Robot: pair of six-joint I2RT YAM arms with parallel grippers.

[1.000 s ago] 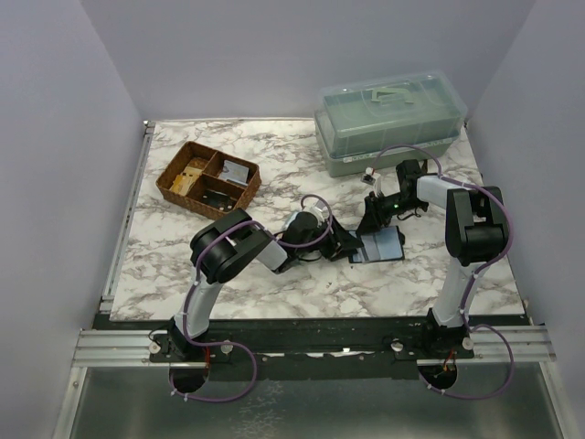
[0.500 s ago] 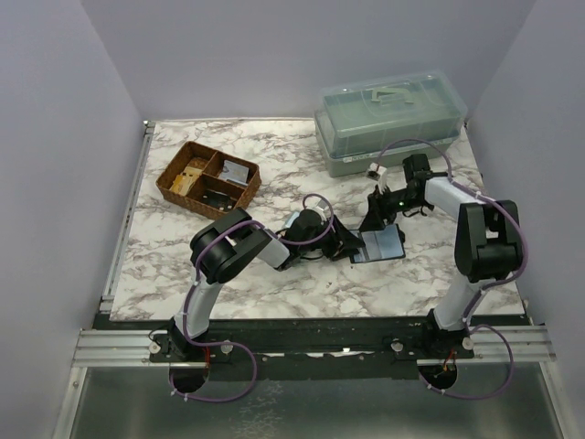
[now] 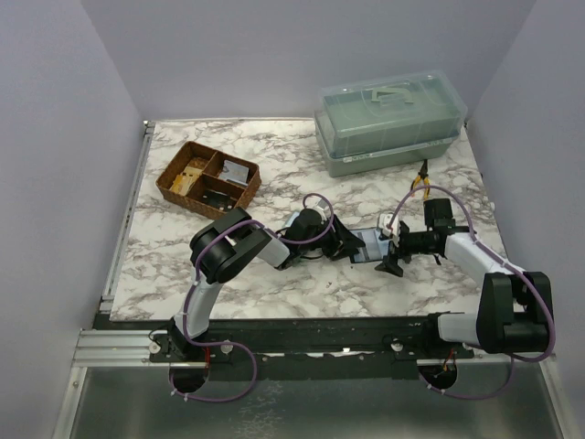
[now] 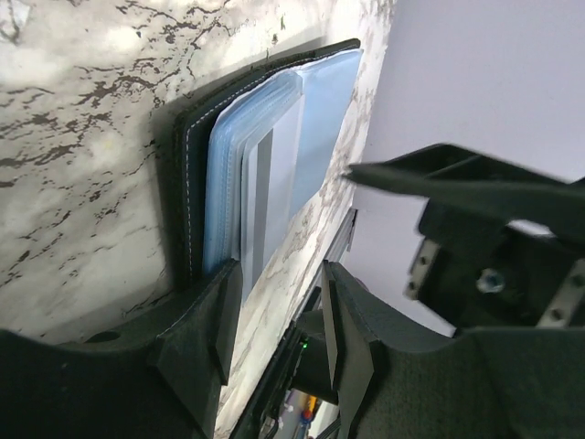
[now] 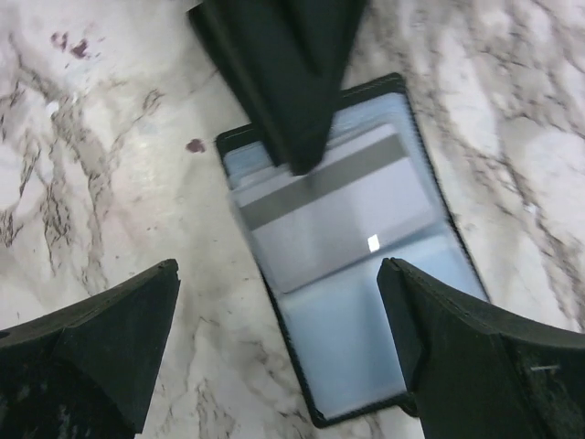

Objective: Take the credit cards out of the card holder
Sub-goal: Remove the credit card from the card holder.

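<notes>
We log the card holder (image 5: 366, 366) lying open, mid-surface (image 3: 274, 165), credit cards (image 5: 338, 210) tucked in its sleeves. We see the left pincer (image 4: 279, 267) half open, one finger on the holder's end. The right pincer (image 5: 276, 267) is spread wide above it, empty.

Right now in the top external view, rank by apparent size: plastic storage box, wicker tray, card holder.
1. plastic storage box: largest, despite sitting farthest back.
2. wicker tray: clearly smaller.
3. card holder: smallest by far, though partly covered.
</notes>
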